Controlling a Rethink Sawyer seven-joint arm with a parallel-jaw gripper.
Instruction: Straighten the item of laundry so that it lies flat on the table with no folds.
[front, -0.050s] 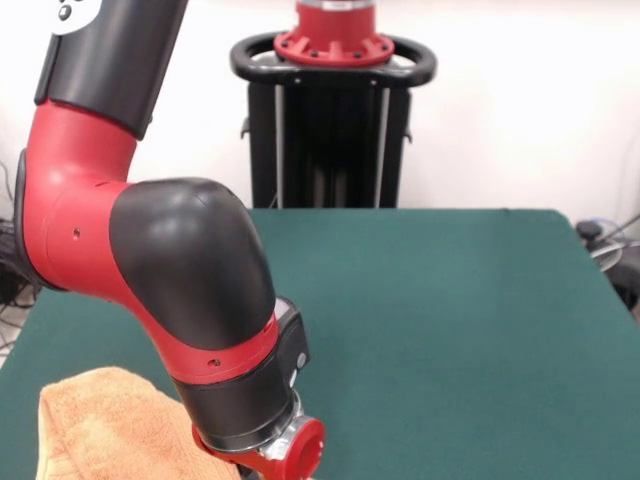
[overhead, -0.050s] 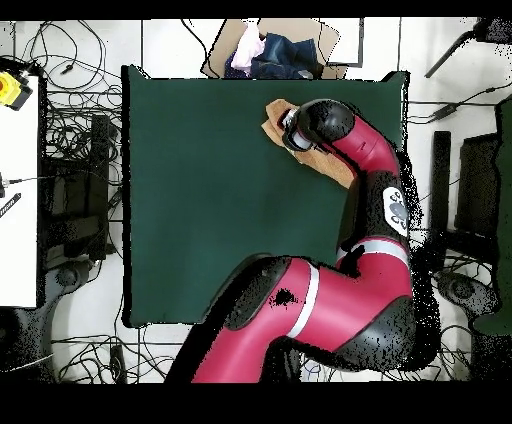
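Front view gives you the orange-tan terry towel (front, -0.050s: 100, 425) as a soft, bunched heap at the lower left corner of the frame, its looped pile clearly nubby and its top edge rounded over in a fold. It lies on the dark green felt-topped bench (front, -0.050s: 450, 320), right against the wrist of the red and black arm (front, -0.050s: 190, 290), whose glossy black elbow shell and red flange fill the space beside it. You see the black pedestal frame with its red cap (front, -0.050s: 333, 90) behind the bench.

Overhead view shows you what the front one cuts off: the towel (overhead, -0.050s: 275, 118) sits close to one long edge of the bench (overhead, -0.050s: 200, 200), near a corner, mostly covered by the arm (overhead, -0.050s: 345, 150), with tan cloth showing on both sides of the wrist. A cardboard box of clothing (overhead, -0.050s: 270, 50) lies on the floor just past that edge.

You cannot tell how the claw stands; the wrist hides it in both views.
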